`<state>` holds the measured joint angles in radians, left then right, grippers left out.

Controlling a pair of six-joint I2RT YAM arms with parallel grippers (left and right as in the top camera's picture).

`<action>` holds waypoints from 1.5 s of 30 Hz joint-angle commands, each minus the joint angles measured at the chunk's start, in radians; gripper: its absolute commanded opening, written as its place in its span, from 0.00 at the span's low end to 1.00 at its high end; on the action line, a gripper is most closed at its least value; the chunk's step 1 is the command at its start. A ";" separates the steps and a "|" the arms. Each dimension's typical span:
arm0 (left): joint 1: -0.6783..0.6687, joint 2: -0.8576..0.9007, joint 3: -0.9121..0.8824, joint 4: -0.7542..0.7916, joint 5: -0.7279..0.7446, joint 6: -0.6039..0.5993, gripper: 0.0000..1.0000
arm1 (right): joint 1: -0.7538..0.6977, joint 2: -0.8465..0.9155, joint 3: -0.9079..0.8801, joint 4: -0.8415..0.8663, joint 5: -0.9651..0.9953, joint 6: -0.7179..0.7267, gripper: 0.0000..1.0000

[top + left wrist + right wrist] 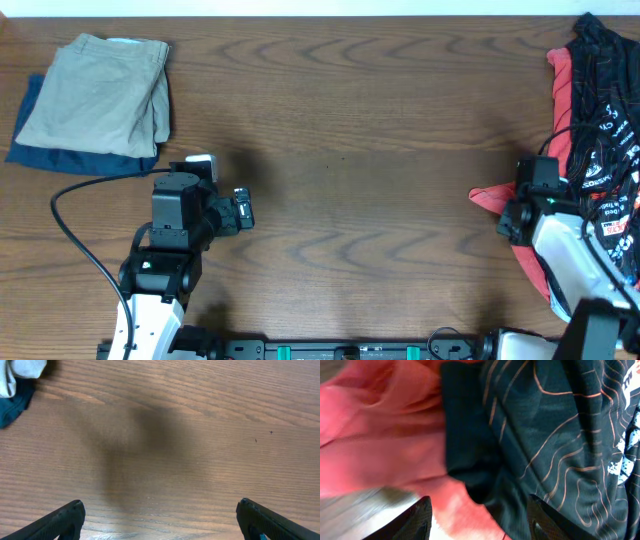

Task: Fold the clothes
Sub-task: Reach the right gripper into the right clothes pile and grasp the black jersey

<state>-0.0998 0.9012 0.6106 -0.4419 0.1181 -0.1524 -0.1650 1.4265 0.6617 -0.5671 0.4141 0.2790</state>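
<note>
Wood table (380, 150), dark grain. Right gripper (480, 522) is down on the jersey (555, 445), fingers apart w/ black & red cloth between them; can't tell if it has hold. Jersey lies bunched at the table's right edge, red cloth showing under it. Left gripper (160, 520), well left of the jersey, gapes wide, holds nothing. Far left of the jersey sits a folded pile: tan garment (100, 95) on a blue one (25, 125). Risk, prob.: jaws pinch several layers at once, so the jersey drags as a lump or slips off the edge. Count: 2 grippers, 1 jersey, 1 red cloth, 2 folded pieces.
</note>
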 commanded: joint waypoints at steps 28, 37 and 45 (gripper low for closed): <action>0.005 0.000 0.022 -0.003 0.006 0.006 0.98 | -0.105 -0.209 0.319 -0.174 -0.237 -0.056 0.01; 0.005 0.000 0.022 -0.003 0.006 0.006 0.98 | -0.087 -0.286 0.341 0.010 -1.069 -0.247 0.01; 0.005 0.000 0.022 -0.003 0.006 0.006 0.98 | 0.103 -0.280 0.339 0.023 -1.486 -0.366 0.07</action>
<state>-0.0998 0.9016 0.6106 -0.4450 0.1219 -0.1524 -0.1307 1.1591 0.9878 -0.5274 -0.8528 -0.0040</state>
